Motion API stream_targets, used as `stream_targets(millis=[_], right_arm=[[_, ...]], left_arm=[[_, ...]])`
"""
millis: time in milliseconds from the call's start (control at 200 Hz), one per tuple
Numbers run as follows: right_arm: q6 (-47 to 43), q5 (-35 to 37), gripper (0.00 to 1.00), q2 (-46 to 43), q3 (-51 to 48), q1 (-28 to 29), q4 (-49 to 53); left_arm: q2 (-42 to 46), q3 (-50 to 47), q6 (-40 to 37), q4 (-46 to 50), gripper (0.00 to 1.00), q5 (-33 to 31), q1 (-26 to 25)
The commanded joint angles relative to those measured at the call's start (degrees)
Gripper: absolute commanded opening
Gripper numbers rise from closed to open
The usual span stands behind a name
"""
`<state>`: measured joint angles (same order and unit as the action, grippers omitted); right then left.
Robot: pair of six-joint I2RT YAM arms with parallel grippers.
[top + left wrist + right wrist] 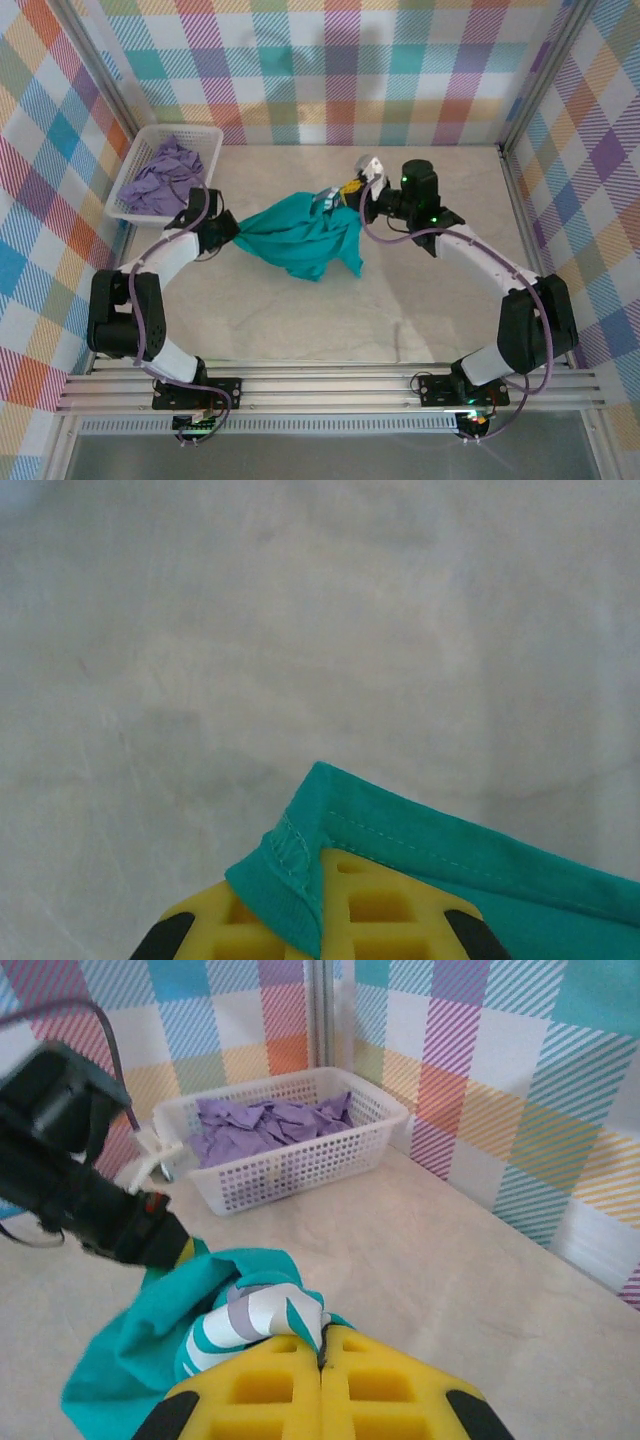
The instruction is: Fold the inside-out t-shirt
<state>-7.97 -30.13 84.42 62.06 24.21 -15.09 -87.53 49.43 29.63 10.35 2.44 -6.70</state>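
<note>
Top external view is showing the left claw (pixel 228 232) clamping one end of the inside-out t-shirt (pixel 300 242); in its wrist view the yellow fingers are gripping a stitched hem. The right claw (pixel 345 196) is pinching the opposite end, its fingers pressed together on bunched fabric beside a striped patch (pixel 255 1325). The shirt is stretching between the two claws over the middle of the table (pixel 300 330), its long axis running left to right, with the loose bulk drooping toward the arm bases. Each claw is sitting at its own end, so neither is nearer. The coming move is probably calling for the left claw to open and regrip the cloth. Beyond the left claw, a white basket (pixel 185 129) is holding a lavender garment (pixel 160 175), well apart.
</note>
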Motion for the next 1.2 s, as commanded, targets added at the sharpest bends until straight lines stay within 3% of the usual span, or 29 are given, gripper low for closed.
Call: stream_targets(millis=[0, 50, 125, 205, 300, 460, 565, 665, 740, 905, 1050, 1195], right_arm=[[3.1, -4.2, 0.0, -0.7, -0.7, 0.3, -4.1], [1.2, -5.1, 0.0, -0.7, -1.1, 0.4, -2.3], [-1.3, -5.9, 0.0, -0.6, -1.1, 0.5, 1.4], [-3.1, -6.7, 0.0, -0.2, -0.9, 0.5, 4.1], [-4.1, -6.6, 0.0, 0.2, -0.7, 0.6, 5.5], [-4.4, -6.6, 0.0, 0.1, -0.6, 0.9, 6.0], [-4.5, -6.9, 0.0, -0.4, -0.6, 0.9, 6.2], [-4.9, -6.6, 0.0, -1.9, -0.7, 0.9, 6.6], [-5.3, -5.9, 0.0, -3.8, -0.5, 0.8, 6.5], [5.2, -10.8, 0.0, -6.4, 1.5, -1.3, -5.6], [13.6, -13.6, 0.0, -6.9, 0.5, -1.3, -14.7], [9.6, -11.8, 0.0, -8.4, -7.7, -1.1, -10.3]], left_arm=[[7.3, -3.5, 0.5, -5.7, 0.32, 1.2, -3.4], [10.8, -4.5, -0.5, -5.3, 0.49, 1.3, -5.0], [16.2, -5.4, -2.2, -5.8, 0.64, 2.4, -7.3], [19.9, -5.9, -3.1, -8.6, 0.8, 7.6, -11.1], [19.3, -3.4, -3.2, -10.5, 0.83, 14.1, -16.9], [11.8, 3.5, -5.7, -8.3, 0.82, 13.9, -24.1], [5.6, 7.7, -5.8, -7.4, 0.73, 10.9, -24.4], [-0.3, 10.9, -5.1, -7.3, 0.45, 6.3, -23.4], [-3.2, 11.3, -2.1, -10.3, 0.27, 7.4, -20.3], [-4.8, 8.7, 4.9, -12.5, 0.01, 5.2, -13.7], [-1.4, 0.7, 11.4, -16.4, 0.0, 3.8, -8.3], [3.3, -6.1, 11.7, -18.5, 0.0, 0.3, -7.2]])
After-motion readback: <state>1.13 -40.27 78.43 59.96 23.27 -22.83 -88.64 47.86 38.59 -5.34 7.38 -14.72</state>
